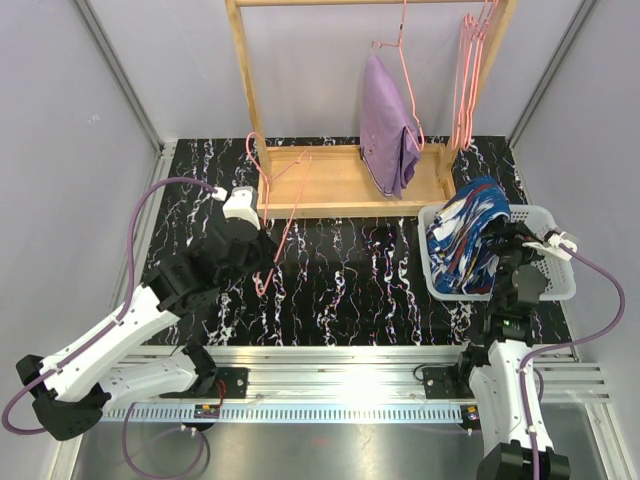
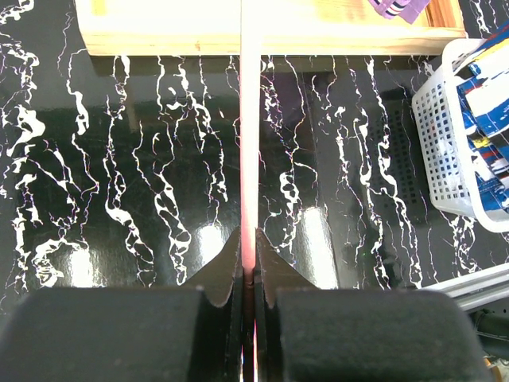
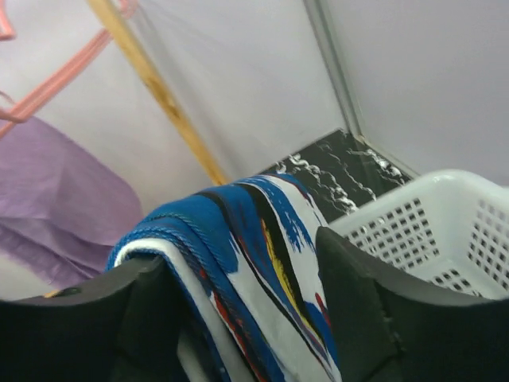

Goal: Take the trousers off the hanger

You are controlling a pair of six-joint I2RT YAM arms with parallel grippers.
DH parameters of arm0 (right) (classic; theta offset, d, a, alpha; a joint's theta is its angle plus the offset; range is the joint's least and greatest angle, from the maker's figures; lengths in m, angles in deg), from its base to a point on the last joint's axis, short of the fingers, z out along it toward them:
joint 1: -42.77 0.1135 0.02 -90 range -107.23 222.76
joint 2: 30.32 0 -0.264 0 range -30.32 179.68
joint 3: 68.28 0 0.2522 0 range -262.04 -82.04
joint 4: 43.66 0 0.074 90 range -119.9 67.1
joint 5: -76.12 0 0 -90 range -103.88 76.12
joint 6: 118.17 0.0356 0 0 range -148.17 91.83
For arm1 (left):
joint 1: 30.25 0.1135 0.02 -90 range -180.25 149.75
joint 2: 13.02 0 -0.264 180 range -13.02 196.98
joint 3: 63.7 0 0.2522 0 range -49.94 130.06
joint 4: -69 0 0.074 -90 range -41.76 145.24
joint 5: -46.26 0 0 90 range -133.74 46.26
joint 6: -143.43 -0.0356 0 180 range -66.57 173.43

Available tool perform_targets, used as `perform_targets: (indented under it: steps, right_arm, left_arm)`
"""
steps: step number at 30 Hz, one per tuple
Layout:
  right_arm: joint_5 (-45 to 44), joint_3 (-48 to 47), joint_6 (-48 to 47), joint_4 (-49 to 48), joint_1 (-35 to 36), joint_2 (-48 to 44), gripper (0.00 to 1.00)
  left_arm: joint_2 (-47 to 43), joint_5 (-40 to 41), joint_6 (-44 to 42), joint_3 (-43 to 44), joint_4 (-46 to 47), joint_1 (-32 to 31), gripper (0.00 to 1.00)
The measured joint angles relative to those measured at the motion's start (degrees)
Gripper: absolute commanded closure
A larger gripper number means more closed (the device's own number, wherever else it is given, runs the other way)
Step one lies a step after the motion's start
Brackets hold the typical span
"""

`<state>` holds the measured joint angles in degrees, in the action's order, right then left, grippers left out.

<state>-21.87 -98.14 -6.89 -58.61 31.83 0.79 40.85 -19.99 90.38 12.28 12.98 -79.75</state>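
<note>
L claw (image 2: 247, 243) clamped on pink hanger (image 2: 249, 119); R claw (image 3: 238, 267) apart, prob. straddling blue trousers (image 3: 203, 227) over basket (image 3: 421, 223).

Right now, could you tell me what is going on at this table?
The left hand is shut on an empty pink hanger in front of the wooden rack. The right hand is open around the blue patterned trousers, which are piled in the white basket. The lilac trousers hang from the rack on a second hanger, not yet removed.
</note>
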Motion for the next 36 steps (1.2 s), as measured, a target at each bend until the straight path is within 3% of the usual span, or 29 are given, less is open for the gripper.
perform_targets:
  steps: [1, 2, 3, 9, 14, 20, 26, 31, 36]
  right_arm:
    - [-0.7, -0.3, -0.1, 0.9, 0.0, 0.2, 0.23]
    - [-1.6, -0.8, -0.1, 2.3, 0.0, 0.6, 0.05]
    - [-2.5, -1.4, 0.2, 3.4, 0.0, 1.0, 0.01]
    - [-11.2, -7.6, -0.3, 13.3, 0.0, 1.5, 0.01]
    - [-25.2, -15.8, 0.0, 24.3, 0.0, -0.4, 0.01]
    - [-36.5, -22.5, 0.2, 27.9, 0.0, -2.1, 0.0]
    - [-32.2, -22.5, 1.3, 31.5, 0.0, 1.5, 0.01]
    - [-25.3, -27.5, 2.0, 34.7, 0.0, 18.6, 0.01]
    - [-26.6, -28.6, 1.7, 36.7, 0.0, 29.9, 0.01]
  left_arm:
    - [0.0, 0.0, 0.0, 0.0, 0.0, 0.0, 1.0]
    - [0.0, -0.1, 0.0, 0.0, 0.0, 0.0, 1.0]
    - [0.0, -0.2, -0.1, 0.0, 0.0, 0.0, 1.0]
    - [0.0, -0.5, -0.1, 0.0, 0.0, 0.0, 1.0]
    - [0.0, -0.5, -0.3, 0.0, 0.0, 0.0, 1.0]
    - [0.0, -0.5, -0.5, 0.0, 0.0, 0.0, 1.0]
    - [0.0, -0.5, -0.7, 0.0, 0.0, 0.0, 1.0]
    - [0.0, -0.6, -1.1, 0.0, 0.0, 0.0, 1.0]
    - [0.0, -0.6, -1.9, 0.0, -0.2, 0.0, 1.0]
